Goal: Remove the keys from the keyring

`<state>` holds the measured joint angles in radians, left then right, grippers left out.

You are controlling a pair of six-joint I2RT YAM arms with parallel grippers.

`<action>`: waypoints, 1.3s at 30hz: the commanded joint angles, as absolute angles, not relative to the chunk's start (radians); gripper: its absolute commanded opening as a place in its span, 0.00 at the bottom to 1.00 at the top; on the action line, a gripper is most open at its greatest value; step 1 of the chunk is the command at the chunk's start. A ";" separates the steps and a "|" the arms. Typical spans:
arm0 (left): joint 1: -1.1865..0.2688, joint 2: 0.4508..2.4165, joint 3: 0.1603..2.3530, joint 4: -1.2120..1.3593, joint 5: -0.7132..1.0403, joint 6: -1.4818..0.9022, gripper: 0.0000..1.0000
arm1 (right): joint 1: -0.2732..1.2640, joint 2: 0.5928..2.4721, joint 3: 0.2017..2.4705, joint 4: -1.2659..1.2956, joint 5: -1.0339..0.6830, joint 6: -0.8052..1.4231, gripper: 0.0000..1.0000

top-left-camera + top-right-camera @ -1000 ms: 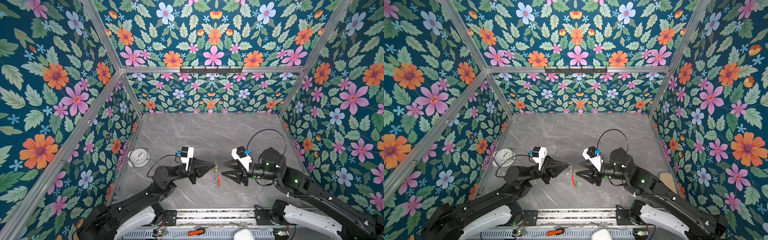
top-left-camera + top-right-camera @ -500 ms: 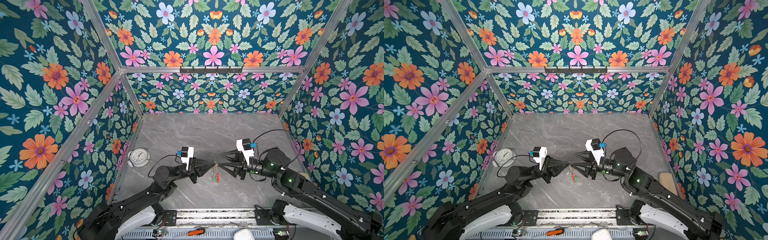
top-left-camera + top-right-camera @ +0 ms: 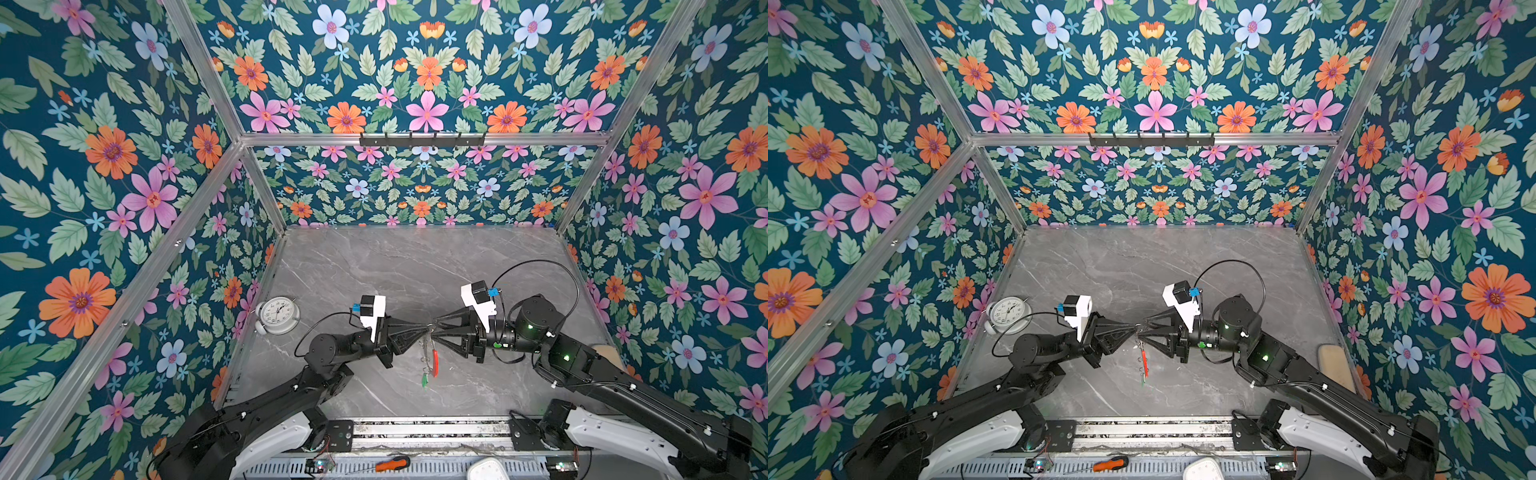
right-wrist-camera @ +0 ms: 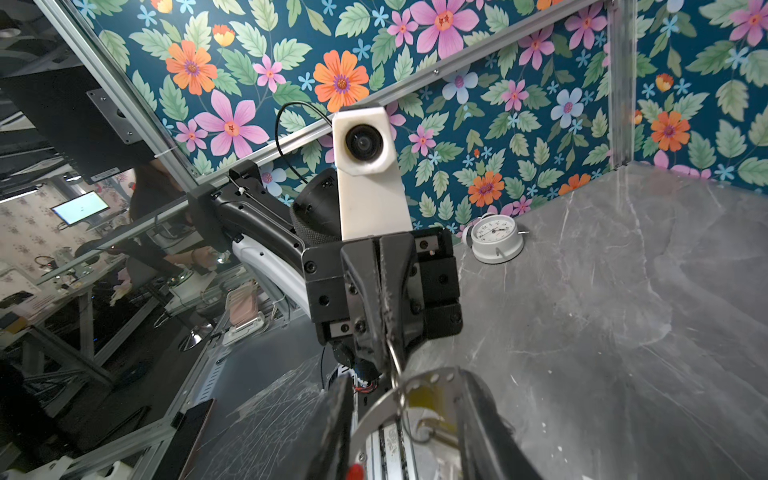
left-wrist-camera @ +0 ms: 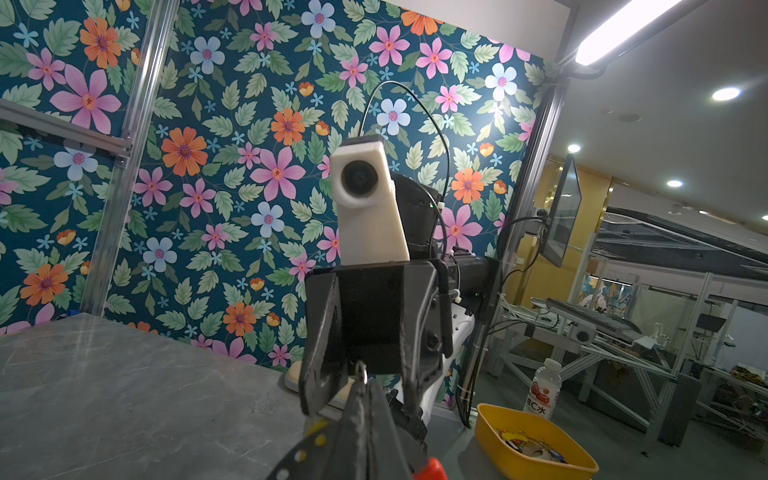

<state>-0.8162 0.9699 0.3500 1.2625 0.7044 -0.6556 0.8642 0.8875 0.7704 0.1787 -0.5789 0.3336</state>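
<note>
Above your grey marble desk (image 3: 415,266), well right of the white alarm clock (image 3: 277,314), your left jaws are clenched on the top of the keyring (image 3: 434,362), which hangs edge-on; your right jaws stand parted astride it, and the keys (image 3: 424,377) dangle at its lower end

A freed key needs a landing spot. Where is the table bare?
Bare: the far half of the table, up to the back wall. Crowded: centre front, where left gripper and right gripper meet at the keyring; alarm clock at left.
</note>
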 commanded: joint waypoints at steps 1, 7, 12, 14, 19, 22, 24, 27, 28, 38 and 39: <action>-0.816 0.965 0.346 1.316 0.700 -0.657 0.00 | 0.843 0.888 0.756 0.261 -0.629 0.366 0.33; -0.816 0.972 0.346 1.322 0.699 -0.658 0.00 | 0.826 0.891 0.741 0.298 -0.670 0.389 0.28; -0.815 0.976 0.347 1.324 0.699 -0.661 0.00 | 0.825 0.899 0.739 0.313 -0.696 0.398 0.28; -0.817 0.979 0.347 1.328 0.698 -0.664 0.00 | 0.825 0.902 0.742 0.313 -0.699 0.399 0.24; -0.816 0.989 0.345 1.344 0.696 -0.674 0.00 | 0.825 0.911 0.742 0.305 -0.705 0.405 0.15; -0.816 0.996 0.348 1.348 0.695 -0.680 0.00 | 0.823 0.908 0.745 0.288 -0.700 0.402 0.06; -0.816 0.998 0.351 1.348 0.695 -0.686 0.00 | 0.821 0.901 0.752 0.255 -0.690 0.392 0.00; -0.815 0.982 0.354 1.286 0.671 -0.690 0.09 | 0.813 0.886 0.772 0.168 -0.669 0.370 0.00; -0.815 0.973 0.355 1.260 0.661 -0.684 0.21 | 0.812 0.882 0.782 0.131 -0.661 0.359 0.00; -0.784 0.940 0.461 0.962 0.747 -0.637 0.54 | 0.802 0.898 0.947 -0.337 -0.578 0.201 0.00; -0.784 0.950 0.478 0.928 0.761 -0.635 0.53 | 0.802 0.902 0.965 -0.372 -0.568 0.187 0.00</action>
